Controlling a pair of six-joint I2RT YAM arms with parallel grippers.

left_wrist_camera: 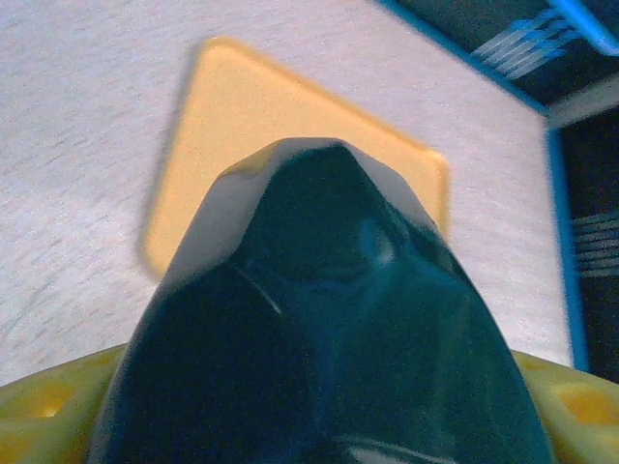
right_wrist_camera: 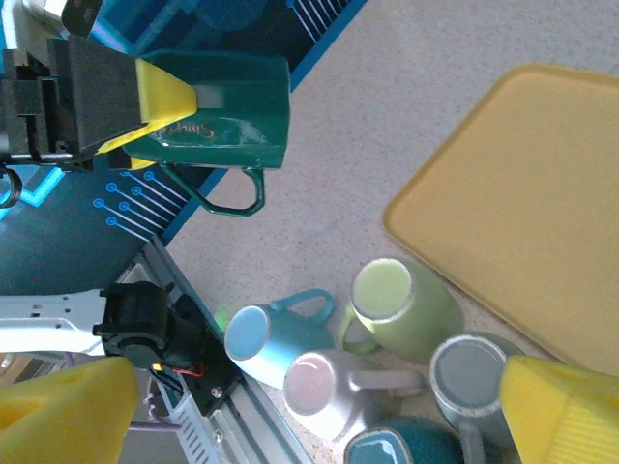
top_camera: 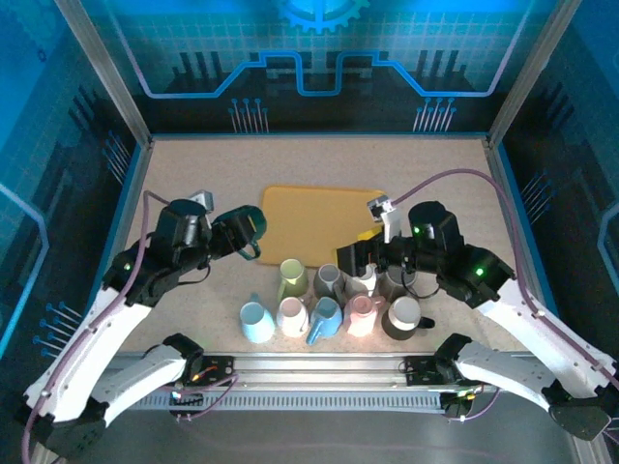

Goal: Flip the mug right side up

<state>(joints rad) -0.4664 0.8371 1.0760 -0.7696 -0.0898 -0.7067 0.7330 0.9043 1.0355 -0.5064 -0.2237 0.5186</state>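
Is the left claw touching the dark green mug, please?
Touching: the right wrist view shows the left claw pinching the dark green mug between its pads.

Dk green mug: glossy glaze, smooth, highlights seen on wall. Pastel mugs: smooth, softer sheen. Yellow tray: matt, smooth, plastic-looking. Tabletop: matt, grainy, speckled texture noted. Yellow finger pads: matt plastic, faintly ridged. Front rail: bare metal, ribbed.

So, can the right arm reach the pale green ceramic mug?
Probably yes: the right gripper hangs open nearby; the pale green ceramic mug stands at the cluster's edge, a grey mug close beside.
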